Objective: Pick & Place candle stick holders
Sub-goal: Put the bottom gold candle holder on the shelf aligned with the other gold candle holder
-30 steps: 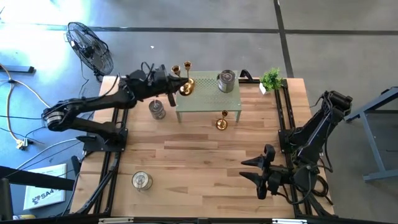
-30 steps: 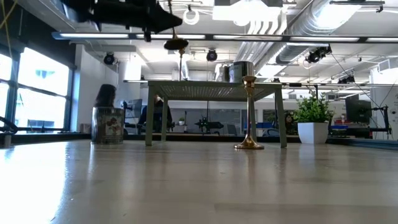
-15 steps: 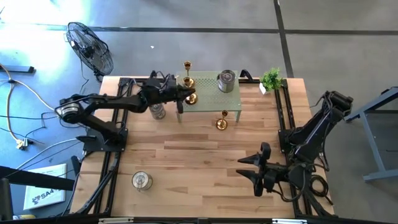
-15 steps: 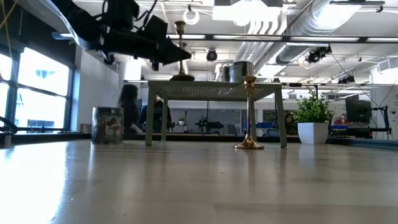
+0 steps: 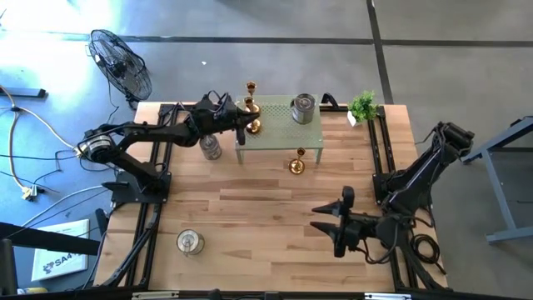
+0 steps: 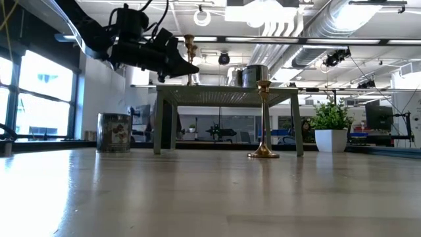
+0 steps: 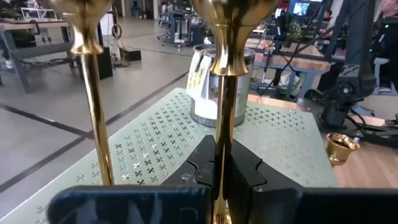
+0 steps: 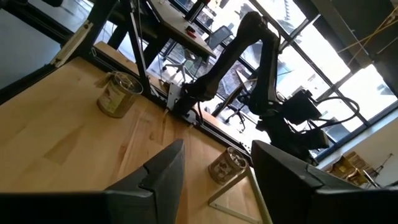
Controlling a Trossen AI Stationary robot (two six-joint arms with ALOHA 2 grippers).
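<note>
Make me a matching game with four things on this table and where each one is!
Things:
1. plant
2. gold holder in the left gripper
3. short gold holder
4. silver jar

Places:
A. on the wood just in front of the green stand
B. alone on the wood near the table's front left
C. by the table's far right corner
D. at the left end of the green stand's top

Pairs: 1-C, 2-D, 3-A, 4-B
</note>
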